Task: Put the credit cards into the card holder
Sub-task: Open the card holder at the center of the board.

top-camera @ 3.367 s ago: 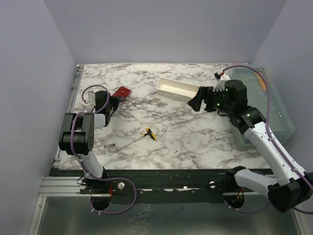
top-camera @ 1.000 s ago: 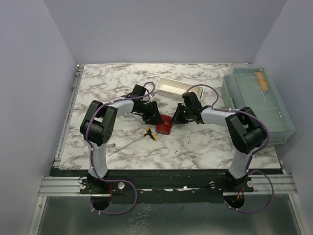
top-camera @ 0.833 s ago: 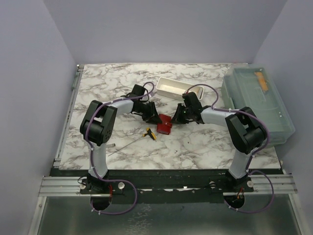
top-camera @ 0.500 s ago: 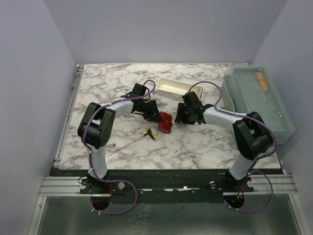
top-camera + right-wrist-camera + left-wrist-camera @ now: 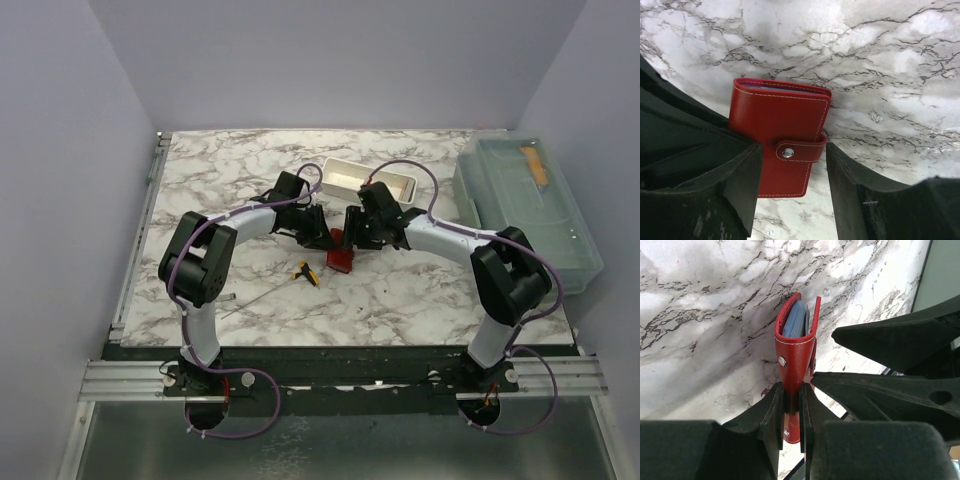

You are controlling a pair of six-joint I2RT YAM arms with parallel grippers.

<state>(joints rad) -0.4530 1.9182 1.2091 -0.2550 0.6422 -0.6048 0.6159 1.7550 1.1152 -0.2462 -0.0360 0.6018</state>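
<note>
Inside my left gripper (image 5: pixel 791 402) I am clamping the buttoned card holder (image 5: pixel 796 357), right gripper (image 5: pixel 794 152) released, credit cards seemingly stowed.

Tray (image 5: pixel 350 177) behind card holder (image 5: pixel 340 259); bin (image 5: pixel 530 215) far right.

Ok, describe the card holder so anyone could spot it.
Find the white tray at the back of the marble table. Just in front of it the left gripper pinches the card holder, a small snap-strapped wallet, the table's only red thing.

Marbled table (image 5: pixel 220 180) with white tray (image 5: pixel 343 172), clear bin (image 5: pixel 530 215), yellow-handled tool (image 5: pixel 306 272), perhaps a small pin (image 5: pixel 227 296).
</note>
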